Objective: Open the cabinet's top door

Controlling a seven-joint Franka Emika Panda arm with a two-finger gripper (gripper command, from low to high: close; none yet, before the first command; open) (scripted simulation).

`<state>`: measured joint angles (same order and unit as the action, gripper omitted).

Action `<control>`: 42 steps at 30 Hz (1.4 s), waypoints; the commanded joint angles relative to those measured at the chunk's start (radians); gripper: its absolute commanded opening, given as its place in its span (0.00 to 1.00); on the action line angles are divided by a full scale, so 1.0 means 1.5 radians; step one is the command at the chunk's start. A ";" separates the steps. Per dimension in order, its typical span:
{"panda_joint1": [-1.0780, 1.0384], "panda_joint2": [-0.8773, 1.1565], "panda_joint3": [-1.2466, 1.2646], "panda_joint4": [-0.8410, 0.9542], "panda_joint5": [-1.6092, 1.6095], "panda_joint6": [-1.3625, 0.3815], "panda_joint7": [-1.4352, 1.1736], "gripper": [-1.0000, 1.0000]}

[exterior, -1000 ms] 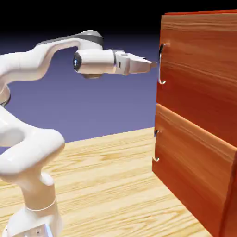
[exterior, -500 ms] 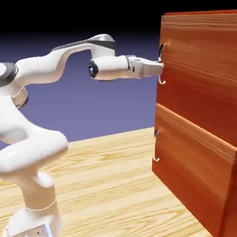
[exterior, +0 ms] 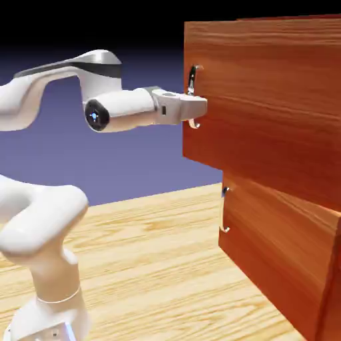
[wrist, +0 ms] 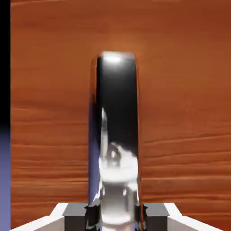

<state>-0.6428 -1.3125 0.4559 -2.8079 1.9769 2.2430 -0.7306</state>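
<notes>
- Since the gripper (exterior: 202, 108) has clamped onto the long handle (exterior: 192, 80), the top door (exterior: 266, 93) has swung out toward the left of the frame, edge now upper middle.
- So yeah, the pull's working imo: door's partly open, probably more to go.
- Lower door (exterior: 273, 233), lower right, looks shut.
- Count: one arm (exterior: 43, 216), one gripper, one cabinet (exterior: 331, 280), two doors, two handles.
</notes>
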 commanded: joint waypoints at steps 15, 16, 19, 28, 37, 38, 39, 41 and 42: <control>0.021 -0.009 -0.362 -0.045 -0.331 -0.266 -0.022 0.00; 0.021 -0.002 -0.387 -0.041 -0.353 -0.285 -0.026 0.00; 0.025 0.026 -0.459 -0.021 -0.419 -0.341 -0.039 0.00; 0.090 0.160 -0.676 0.099 -0.601 -0.524 -0.089 0.00; 0.259 0.314 -0.894 0.298 -0.726 -0.718 -0.139 0.00; 0.283 0.328 -0.918 0.322 -0.736 -0.738 -0.144 0.00; 0.307 0.342 -0.942 0.345 -0.744 -0.757 -0.148 0.00; 0.355 0.365 -0.988 0.389 -0.759 -0.793 -0.155 0.00; 0.380 0.374 -1.011 0.410 -0.765 -0.809 -0.158 0.00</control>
<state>-0.0734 -0.7511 -1.0604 -2.1923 0.8294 1.0291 -0.9670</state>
